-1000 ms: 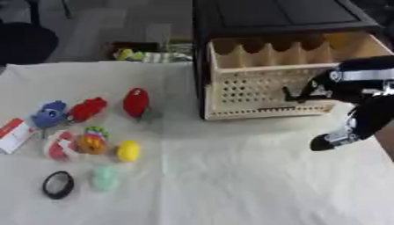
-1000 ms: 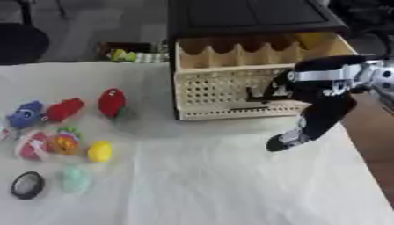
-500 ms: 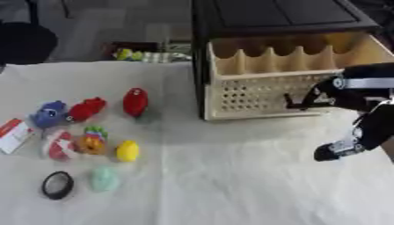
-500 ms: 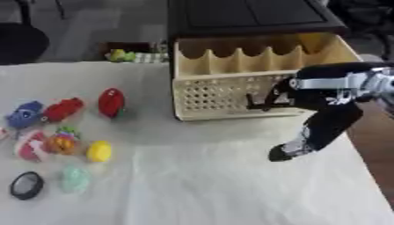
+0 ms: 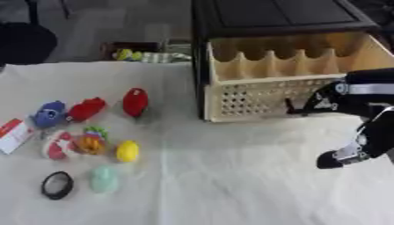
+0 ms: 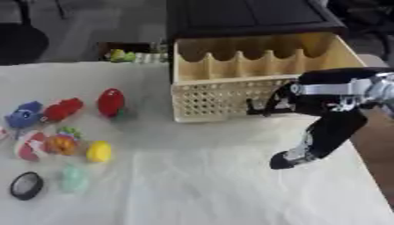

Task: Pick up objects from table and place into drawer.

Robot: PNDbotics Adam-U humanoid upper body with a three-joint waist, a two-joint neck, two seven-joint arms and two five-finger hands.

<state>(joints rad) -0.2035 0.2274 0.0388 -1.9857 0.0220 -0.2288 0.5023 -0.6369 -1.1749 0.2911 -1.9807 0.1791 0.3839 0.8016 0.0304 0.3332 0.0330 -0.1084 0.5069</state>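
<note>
Right eye view: right hand (image 6: 296,156), grip unclear, well apart from toys (image 6: 61,143).

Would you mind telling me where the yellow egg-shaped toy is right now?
The yellow egg-shaped toy lies on the table's left side in the left eye view, right of the orange toy and above-right of the pale green toy.

Both head eyes look down, sharing table (image 5: 231,176) and drawer (image 6: 254,66).
</note>
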